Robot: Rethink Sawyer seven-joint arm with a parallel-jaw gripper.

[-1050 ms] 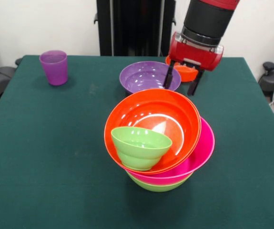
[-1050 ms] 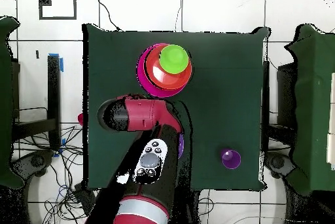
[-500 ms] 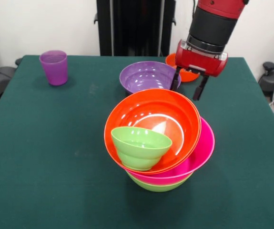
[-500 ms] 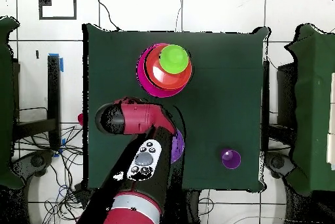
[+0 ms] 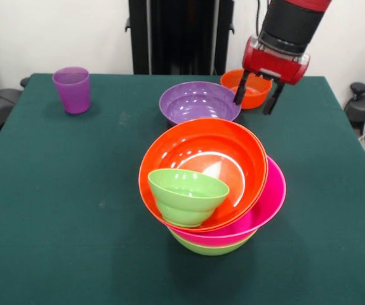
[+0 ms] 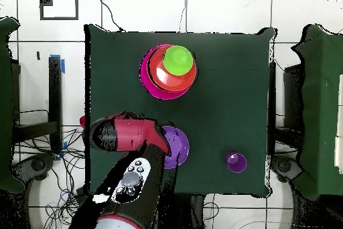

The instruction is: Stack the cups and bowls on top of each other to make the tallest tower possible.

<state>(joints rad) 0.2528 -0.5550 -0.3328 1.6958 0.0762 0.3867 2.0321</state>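
Front view: red-and-black gripper [image 5: 258, 100], jaws spread wide and empty, hanging over the small glossy orange plastic bowl [image 5: 249, 88] beside the purple bowl [image 5: 198, 101]

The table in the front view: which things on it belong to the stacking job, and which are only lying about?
For the job:
- tower with small lime green bowl inside
- purple bowl
- small orange bowl
- purple cup
- gripper, open, over the small orange bowl

Lying about:
- nothing else on the green table
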